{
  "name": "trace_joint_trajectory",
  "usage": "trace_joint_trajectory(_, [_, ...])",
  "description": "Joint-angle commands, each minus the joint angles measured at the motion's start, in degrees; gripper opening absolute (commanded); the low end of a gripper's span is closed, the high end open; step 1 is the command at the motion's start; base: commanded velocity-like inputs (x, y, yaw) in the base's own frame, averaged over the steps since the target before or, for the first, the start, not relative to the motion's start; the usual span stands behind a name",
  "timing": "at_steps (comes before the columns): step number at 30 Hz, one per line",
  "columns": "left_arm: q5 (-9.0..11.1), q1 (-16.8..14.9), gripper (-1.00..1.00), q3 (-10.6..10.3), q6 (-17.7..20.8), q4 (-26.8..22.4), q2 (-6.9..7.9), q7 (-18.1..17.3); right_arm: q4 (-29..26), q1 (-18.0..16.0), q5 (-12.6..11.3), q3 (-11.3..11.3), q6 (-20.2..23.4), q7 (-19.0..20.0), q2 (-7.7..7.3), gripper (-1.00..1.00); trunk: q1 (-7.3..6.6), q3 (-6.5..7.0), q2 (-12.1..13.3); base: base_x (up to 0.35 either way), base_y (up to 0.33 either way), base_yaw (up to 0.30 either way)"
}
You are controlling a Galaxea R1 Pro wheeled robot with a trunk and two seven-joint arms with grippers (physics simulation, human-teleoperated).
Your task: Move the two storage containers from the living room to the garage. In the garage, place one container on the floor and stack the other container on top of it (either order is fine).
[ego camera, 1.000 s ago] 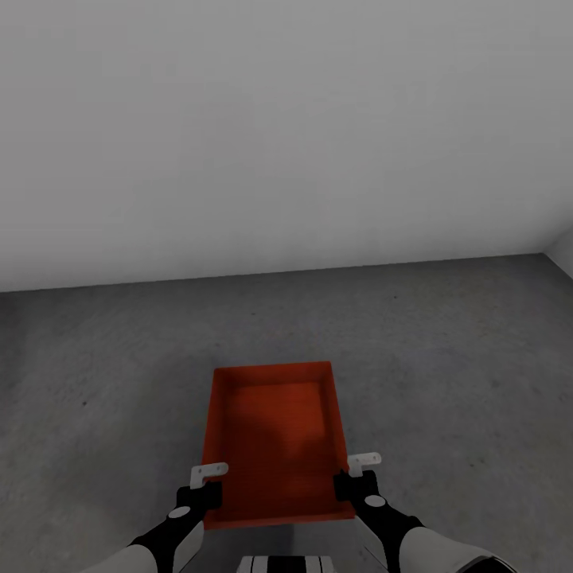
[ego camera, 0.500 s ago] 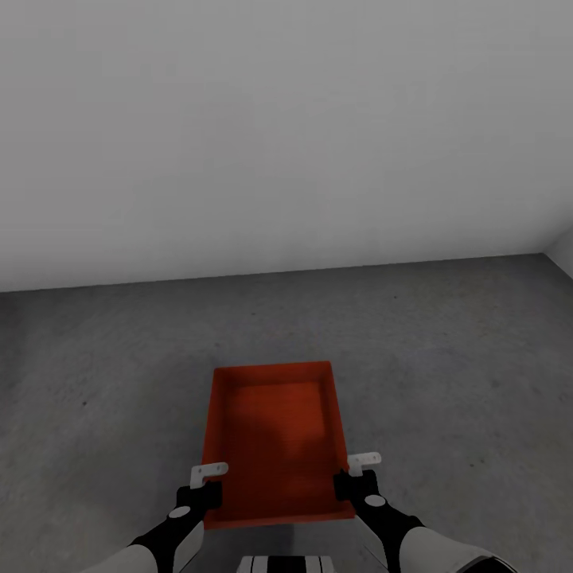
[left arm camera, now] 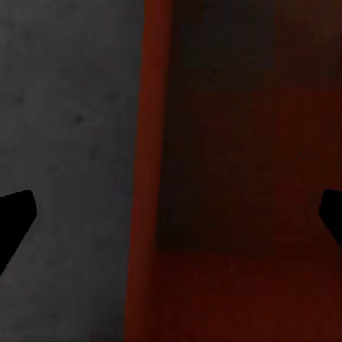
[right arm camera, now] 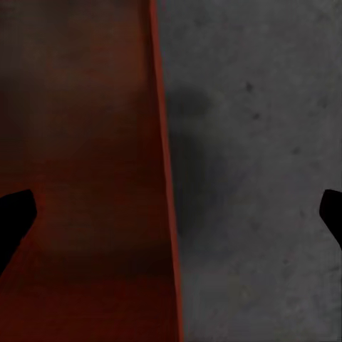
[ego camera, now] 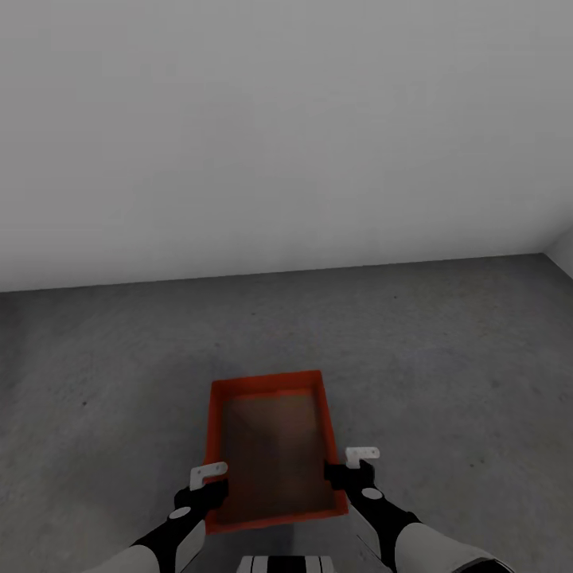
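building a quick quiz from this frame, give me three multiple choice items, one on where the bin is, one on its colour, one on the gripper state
1. Where does the storage container sit?
A. on a wooden shelf
B. over grey concrete floor, between the two grippers
C. on top of a second bin

2. What colour is the container?
A. blue
B. white
C. red-orange

3. How do the left gripper and right gripper stand?
A. both open, each straddling a long wall of the container
B. both clamped shut on the rim
C. one holding a lid

Answers:
1 B, the head view shows concrete on all sides and a gripper at each long side.
2 C, its walls render red-orange in every view.
3 A, each wrist view shows the fingertips far apart with a container wall between them.
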Motion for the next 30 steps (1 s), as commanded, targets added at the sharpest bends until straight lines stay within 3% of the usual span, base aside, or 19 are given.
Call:
trace_joint_trajectory(1, [0.51,-0.03,1.00,-0.50,-0.20,0.04,0.01,0.26,0.06,-0.03,-0.56,0.50,-0.21,-0.22,0.01,1.00,-0.01,-0.03,-0.01,0.000,0.000,0.000])
trace_joint_trajectory(30, [0.58,-0.03,1.00,-0.49,-0.19,-0.04,0.01,0.36,0.03,-0.03,-0.56,0.43,-0.29,-0.18,-0.07,1.00,-0.01,-0.03,-0.01,0.000,0.000,0.000])
